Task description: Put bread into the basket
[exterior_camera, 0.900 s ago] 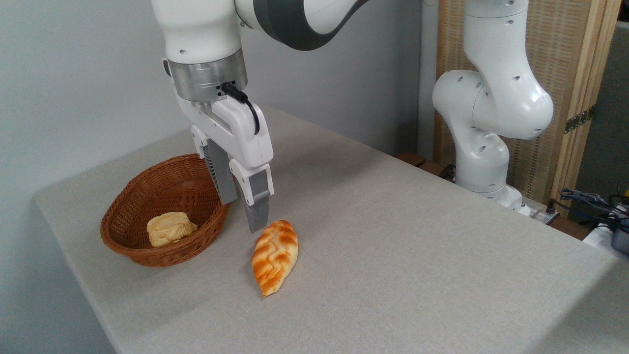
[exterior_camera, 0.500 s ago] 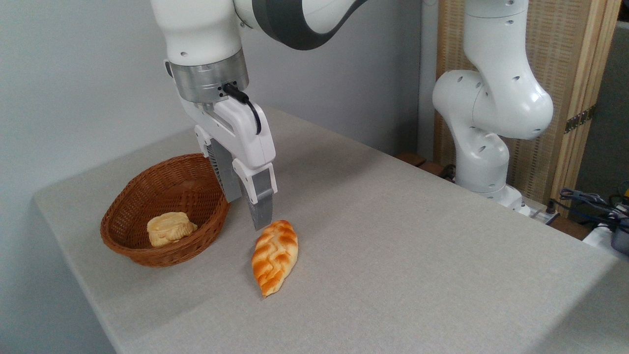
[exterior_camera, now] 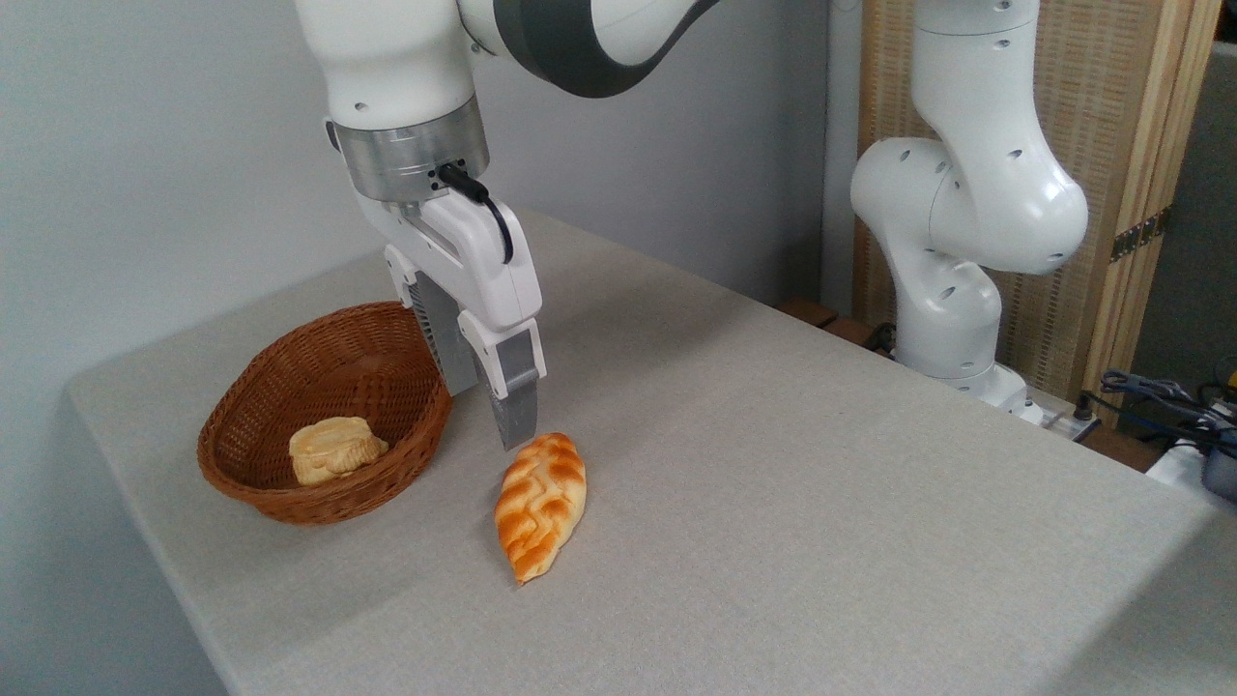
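1. Grey cloth covers the tabletop (exterior_camera: 773, 503), with a pale wall behind it and the white base of the arm at the right edge.
2. Near the left edge stands the basket (exterior_camera: 253, 483), oval and woven of reddish-brown wicker. A pale yellow pastry (exterior_camera: 333, 449) lies inside it.
3. Just right of the basket hangs the gripper (exterior_camera: 493, 420), pointing down, its tips well above the cloth. The fingers stand wide apart and hold nothing.
4. The bread (exterior_camera: 541, 503) lies flat on the cloth towards the front edge, just right of the basket. Its far tip looks close to the fingertips, but they are well above it.
5. It is a long leaf-shaped loaf with pointed ends, a glossy orange-brown braided crust and pale yellow grooves.
6. I judge it light and perhaps a little soft. The glossy crust may be slippery, so the wide middle, taken across the short width, seems the best place to hold it; the pointed ends could slide out.
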Tool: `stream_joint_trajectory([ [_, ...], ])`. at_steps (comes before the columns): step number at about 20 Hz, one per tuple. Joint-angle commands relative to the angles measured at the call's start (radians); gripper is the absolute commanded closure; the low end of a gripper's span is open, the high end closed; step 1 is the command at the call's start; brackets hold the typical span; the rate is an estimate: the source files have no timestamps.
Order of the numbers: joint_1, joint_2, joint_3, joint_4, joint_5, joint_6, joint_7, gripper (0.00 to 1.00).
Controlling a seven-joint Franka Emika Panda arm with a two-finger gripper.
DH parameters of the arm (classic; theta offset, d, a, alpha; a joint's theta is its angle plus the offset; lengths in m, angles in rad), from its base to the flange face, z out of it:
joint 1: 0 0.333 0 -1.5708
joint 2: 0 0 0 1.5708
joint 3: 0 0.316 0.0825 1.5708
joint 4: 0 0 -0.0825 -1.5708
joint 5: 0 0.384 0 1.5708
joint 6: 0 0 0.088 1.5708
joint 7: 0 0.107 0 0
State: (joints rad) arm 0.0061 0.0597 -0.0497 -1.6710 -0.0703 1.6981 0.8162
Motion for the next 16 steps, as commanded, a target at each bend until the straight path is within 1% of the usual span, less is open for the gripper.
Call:
stream_joint_trajectory([
  [1, -0.005, -0.015, 0.001, -0.007, -0.006, -0.023, 0.011, 0.0],
  [5, -0.006, -0.012, 0.001, -0.024, -0.003, -0.034, 0.014, 0.0],
  [9, -0.006, -0.021, 0.001, -0.111, 0.007, -0.012, 0.012, 0.0],
  [12, -0.005, -0.053, 0.008, -0.223, 0.007, 0.084, 0.009, 0.0],
  [14, -0.005, -0.061, 0.008, -0.257, 0.007, 0.118, -0.002, 0.0],
  [15, -0.006, -0.063, 0.008, -0.265, -0.002, 0.121, -0.029, 0.0],
  [16, -0.006, -0.063, 0.007, -0.269, -0.005, 0.121, -0.09, 0.0],
])
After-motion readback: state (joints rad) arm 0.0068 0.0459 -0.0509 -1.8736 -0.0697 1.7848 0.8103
